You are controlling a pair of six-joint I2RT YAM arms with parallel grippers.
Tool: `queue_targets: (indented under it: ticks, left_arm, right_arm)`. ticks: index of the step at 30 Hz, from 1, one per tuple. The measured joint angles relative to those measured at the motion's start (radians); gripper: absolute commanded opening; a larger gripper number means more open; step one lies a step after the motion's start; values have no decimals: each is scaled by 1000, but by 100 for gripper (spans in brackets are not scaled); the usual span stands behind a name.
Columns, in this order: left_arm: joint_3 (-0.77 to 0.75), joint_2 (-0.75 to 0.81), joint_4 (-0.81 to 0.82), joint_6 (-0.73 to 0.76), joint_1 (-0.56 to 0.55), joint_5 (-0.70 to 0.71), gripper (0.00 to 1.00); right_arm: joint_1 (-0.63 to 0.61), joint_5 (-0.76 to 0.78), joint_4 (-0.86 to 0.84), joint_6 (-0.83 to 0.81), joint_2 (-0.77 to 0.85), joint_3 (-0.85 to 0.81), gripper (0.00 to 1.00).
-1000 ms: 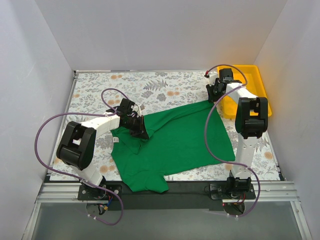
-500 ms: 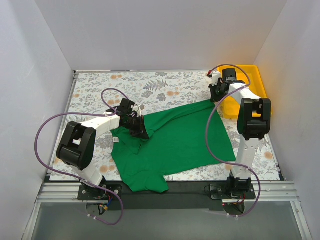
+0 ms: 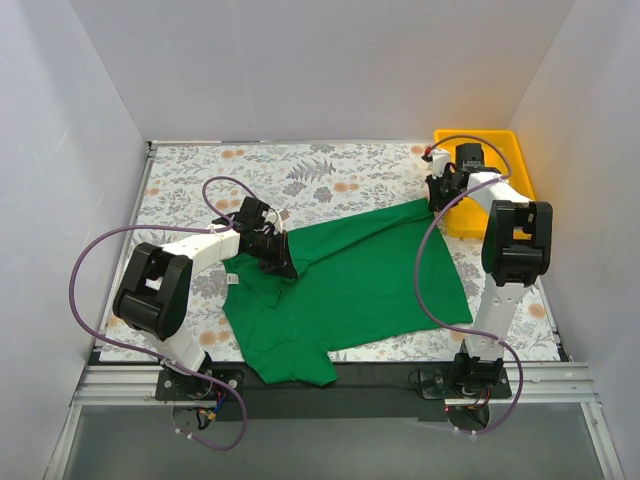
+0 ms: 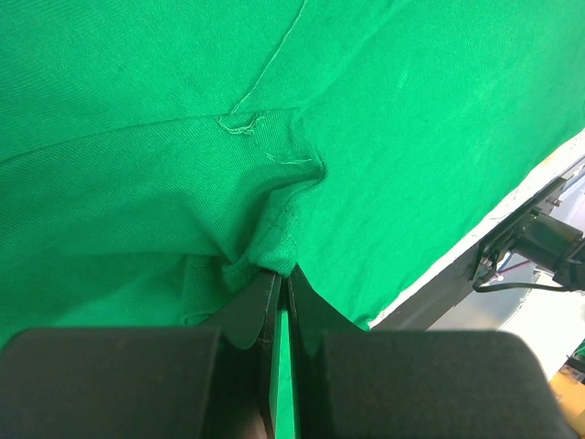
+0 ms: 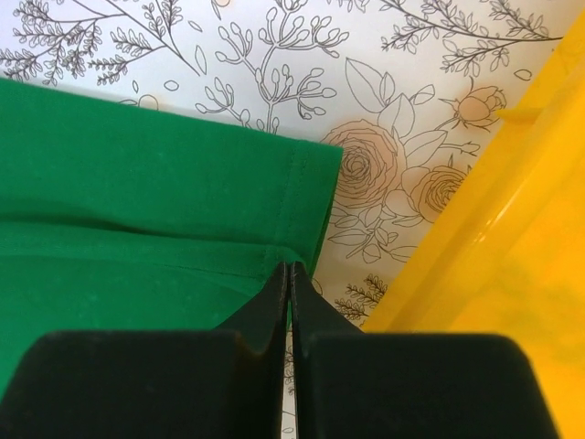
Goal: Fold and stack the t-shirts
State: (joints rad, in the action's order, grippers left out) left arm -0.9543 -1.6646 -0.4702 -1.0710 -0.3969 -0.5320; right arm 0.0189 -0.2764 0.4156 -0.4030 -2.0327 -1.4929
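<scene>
Though the t-shirt (image 3: 350,280) is pinched by left gripper (image 4: 281,276) and right gripper (image 5: 290,268), little is held at one o'clock. It could be tugged free under tension.

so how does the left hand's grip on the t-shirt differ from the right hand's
The left hand pinches a bunched pucker in the green t-shirt; the right hand pinches a flat fold at its hemmed corner, beside the yellow tray. The left hand sits at the shirt's left, the right hand at its far right. Both are shut on cloth.
</scene>
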Motion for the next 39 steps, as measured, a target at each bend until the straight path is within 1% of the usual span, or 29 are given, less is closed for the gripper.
queue_targets:
  ticks: [1,4,7,8,9,11,13,14,15,18,19,21,22,25,31,33,36,39]
  left_arm:
    - [0,0,0,0,0,0,0]
    - [0,0,0,0,0,0,0]
    - [0,0,0,0,0,0,0]
    - [0,0,0,0,0,0,0]
    - [0,0,0,0,0,0,0]
    - [0,0,0,0,0,0,0]
    - [0,0,-1,0,0,0,2]
    - [0,0,-1,0,0,0,3]
    - [0,0,-1,0,0,-1,8]
    - [0,0,-1,-1,0,-3,17]
    - [0,1,-2,-1,0,-6,23]
    - [2,5,-1,-4,0,-10,29]
    - [5,11,-1,-5,0,-15,33]
    - [16,42,-4,-7,0,-31,39]
    - [32,144,-6,-15,0,-52,44]
    - [40,192,-6,-23,0,-28,51]
    - [76,291,8,-58,4,47,56]
    - [121,379,19,-113,41,125,58]
  right_arm:
    - [0,0,0,-6,0,6,1]
    - [0,0,-2,-21,3,17,8]
    - [0,1,0,-35,11,20,19]
    - [0,2,0,-40,15,20,27]
    - [1,2,-1,-45,19,21,32]
    - [1,2,-1,-55,34,26,39]
    - [1,-2,-1,-67,48,31,43]
    - [2,-5,-2,-72,53,32,44]
    - [2,-10,-2,-76,58,32,45]
    - [2,-35,-2,-93,73,37,48]
    - [2,-48,-2,-99,78,39,48]
    - [2,-76,-2,-110,90,47,49]
    - [2,-92,-1,-117,97,52,49]
    - [2,-132,0,-129,115,59,49]
    - [2,-206,3,-156,130,63,49]
    - [2,-230,10,-164,130,63,49]
    - [2,-267,24,-179,131,63,49]
    - [2,-294,35,-180,135,63,49]
